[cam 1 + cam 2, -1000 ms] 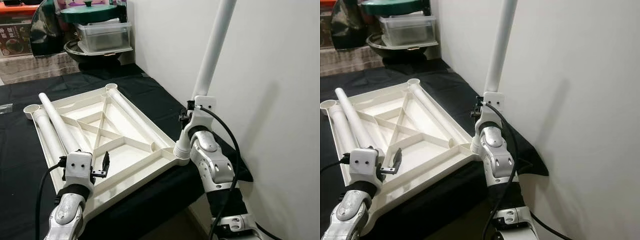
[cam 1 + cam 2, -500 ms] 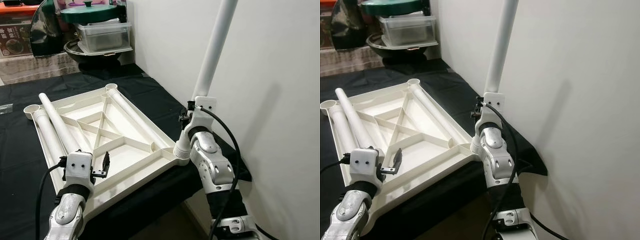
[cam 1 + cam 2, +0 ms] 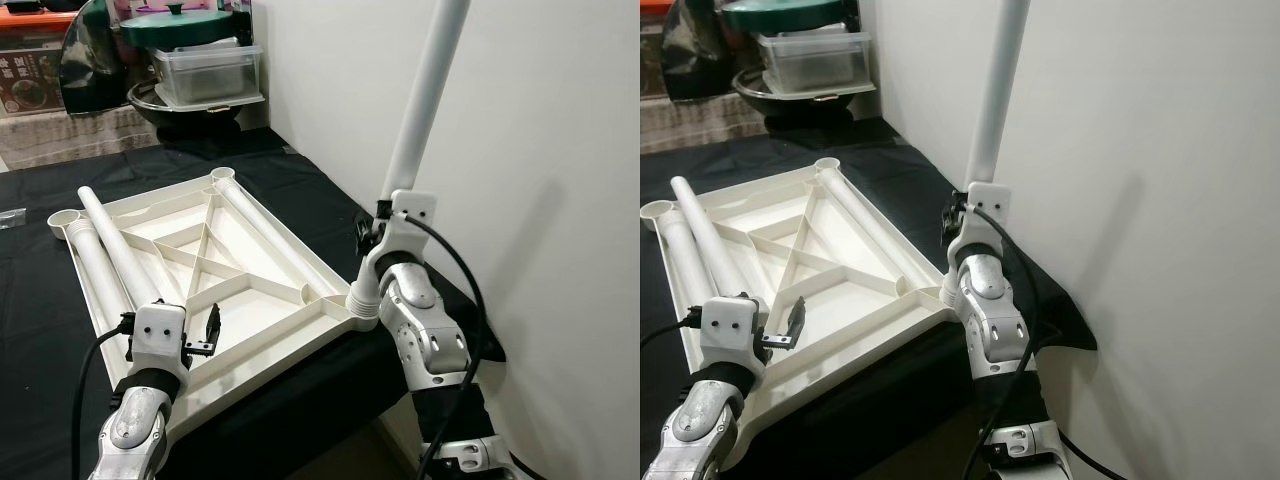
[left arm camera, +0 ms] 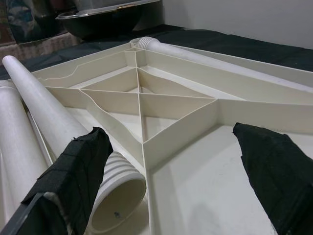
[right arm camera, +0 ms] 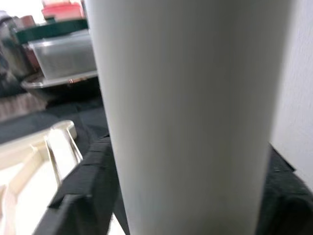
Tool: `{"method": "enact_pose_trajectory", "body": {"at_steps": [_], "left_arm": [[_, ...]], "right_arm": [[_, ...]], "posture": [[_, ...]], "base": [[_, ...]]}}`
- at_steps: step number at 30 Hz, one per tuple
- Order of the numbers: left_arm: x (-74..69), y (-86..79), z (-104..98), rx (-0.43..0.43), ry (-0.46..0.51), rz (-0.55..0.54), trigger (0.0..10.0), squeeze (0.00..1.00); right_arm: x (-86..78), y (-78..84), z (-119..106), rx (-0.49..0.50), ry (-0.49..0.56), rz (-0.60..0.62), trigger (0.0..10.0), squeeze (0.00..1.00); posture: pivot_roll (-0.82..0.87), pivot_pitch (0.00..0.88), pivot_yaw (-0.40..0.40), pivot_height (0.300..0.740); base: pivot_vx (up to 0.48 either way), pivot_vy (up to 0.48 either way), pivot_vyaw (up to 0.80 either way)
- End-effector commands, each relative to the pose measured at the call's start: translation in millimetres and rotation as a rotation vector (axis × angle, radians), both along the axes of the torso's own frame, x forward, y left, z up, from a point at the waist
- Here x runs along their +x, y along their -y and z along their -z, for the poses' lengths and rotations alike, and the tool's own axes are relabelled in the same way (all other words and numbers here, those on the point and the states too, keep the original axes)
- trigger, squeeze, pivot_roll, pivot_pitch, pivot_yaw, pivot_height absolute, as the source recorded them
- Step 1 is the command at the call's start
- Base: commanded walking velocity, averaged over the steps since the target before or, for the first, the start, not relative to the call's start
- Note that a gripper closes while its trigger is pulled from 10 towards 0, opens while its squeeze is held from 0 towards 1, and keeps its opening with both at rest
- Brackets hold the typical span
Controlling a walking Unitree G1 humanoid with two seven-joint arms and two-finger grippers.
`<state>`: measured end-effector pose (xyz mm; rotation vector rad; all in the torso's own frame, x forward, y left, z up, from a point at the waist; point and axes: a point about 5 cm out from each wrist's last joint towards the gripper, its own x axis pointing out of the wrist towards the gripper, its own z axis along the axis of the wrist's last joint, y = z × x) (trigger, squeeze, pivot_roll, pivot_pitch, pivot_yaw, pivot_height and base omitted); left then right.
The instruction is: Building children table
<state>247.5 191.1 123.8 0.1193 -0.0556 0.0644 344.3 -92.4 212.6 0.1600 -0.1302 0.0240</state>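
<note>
The right gripper [image 3: 378,222] is open around a leg [image 3: 425,95] near its lower part, and the leg stands almost upright, its long axis rising along the wall and leaning slightly to the right at the top. Its threaded lower end [image 3: 363,300] sits at the near right corner socket of the tabletop [image 3: 255,300], which lies upside down, ribs up, on the black-draped surface [image 3: 30,300]. Everything for the coming move hangs on that axis staying in line with the socket; judging by the ribbed collar visible at the corner, the leg looks entered but perhaps not fully seated. The right forearm rises steeply from below the surface edge, wrist bent so the gripper meets the leg from the side.

The left gripper [image 3: 205,330] hovers low over the near left part of the tabletop, its fingers [image 4: 266,161] spread wide and holding nothing. Just in front of it lie two loose legs [image 3: 110,250] side by side along the tabletop's left edge, long axes running away from the robot; the threaded open end [image 4: 117,196] of one points back toward the gripper. A third loose leg [image 3: 265,235] lies along the tabletop's right edge. The left arm is plainly the nearer one for the pair on the left.
</note>
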Motion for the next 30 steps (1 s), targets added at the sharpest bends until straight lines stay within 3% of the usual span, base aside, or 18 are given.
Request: {"method": "enact_pose_trajectory", "body": {"at_steps": [1, 6, 19, 30], "left_arm": [[0.8, -0.7, 3, 0.013, -0.010, 0.005, 10.0, 0.00], [1.3, -0.4, 3, 0.013, -0.009, 0.007, 10.0, 0.00], [1.6, -0.1, 3, 0.011, -0.008, 0.007, 10.0, 0.00], [1.3, 0.3, 4, 0.006, -0.012, 0.011, 10.0, 0.00]], "right_arm": [[-3.4, -3.4, -6, 0.029, 0.043, -0.012, 10.0, 1.00], [-5.8, -3.6, -17, 0.037, 0.105, -0.023, 10.0, 1.00], [-2.3, 2.7, -24, 0.008, 0.124, -0.041, 10.0, 1.00], [5.1, 32.7, -28, -0.068, 0.121, -0.053, 10.0, 1.00]], "posture": [[0.03, 0.000, -0.044, 0.740], [0.03, 0.000, -0.044, 0.740], [0.03, 0.000, -0.047, 0.740], [0.01, 0.000, -0.041, 0.740]], "base": [[0.000, 0.000, 0.00], [0.000, 0.000, 0.00], [0.000, 0.000, 0.00], [0.000, 0.000, 0.00]]}}
